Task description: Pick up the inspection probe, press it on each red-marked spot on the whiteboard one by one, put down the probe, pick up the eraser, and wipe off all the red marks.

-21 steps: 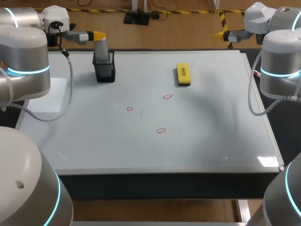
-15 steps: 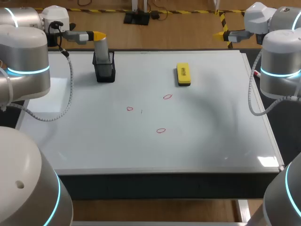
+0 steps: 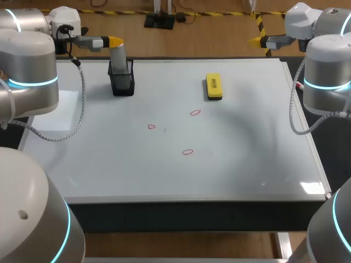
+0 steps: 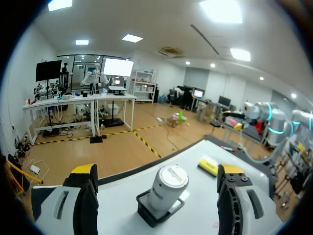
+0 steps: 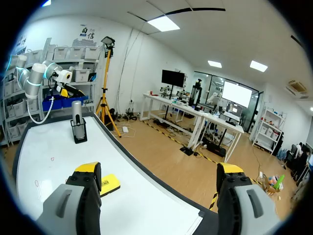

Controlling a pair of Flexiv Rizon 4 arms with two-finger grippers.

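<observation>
The grey cylindrical probe stands upright in a black mesh holder at the whiteboard's far left. My left gripper hangs open just behind and above it; in the left wrist view the probe sits ahead of and between the spread fingers, untouched. The yellow eraser lies at the far middle. Three small red rings mark the board's centre. My right gripper is open beyond the far right corner, holding nothing.
The right wrist view shows the eraser beside one finger, with the probe in its holder farther along the board. A red pen lies at the board's right edge.
</observation>
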